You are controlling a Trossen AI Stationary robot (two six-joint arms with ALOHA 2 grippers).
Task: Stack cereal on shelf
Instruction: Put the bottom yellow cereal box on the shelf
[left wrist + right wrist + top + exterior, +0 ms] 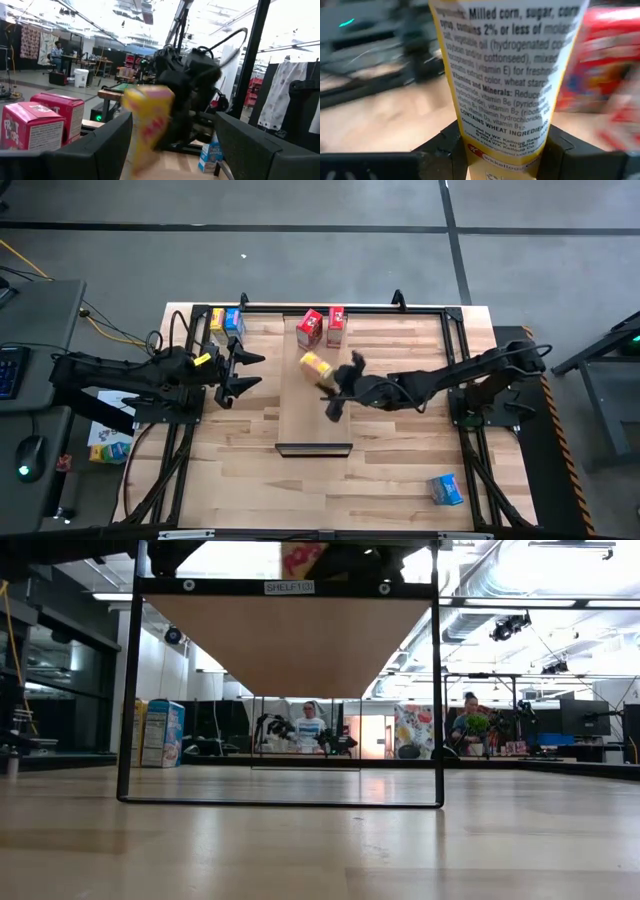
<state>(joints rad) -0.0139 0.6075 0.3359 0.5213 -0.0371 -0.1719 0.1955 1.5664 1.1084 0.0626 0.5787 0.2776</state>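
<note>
right pincer (330,383) gripping a yellow cereal box (316,365) above the shelf (312,415), just near of two red boxes (320,327) standing at its far end, left pincer (247,372) open, waiting at bench left

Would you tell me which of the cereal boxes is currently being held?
The yellow cereal box, clamped in the right end effector over the shelf; the others stand free.

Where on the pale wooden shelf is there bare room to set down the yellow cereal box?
The pale wooden shelf board is bare from the yellow cereal box, held by the right gripper, down to its black lip. Its far end is crowded by two red boxes.
</note>
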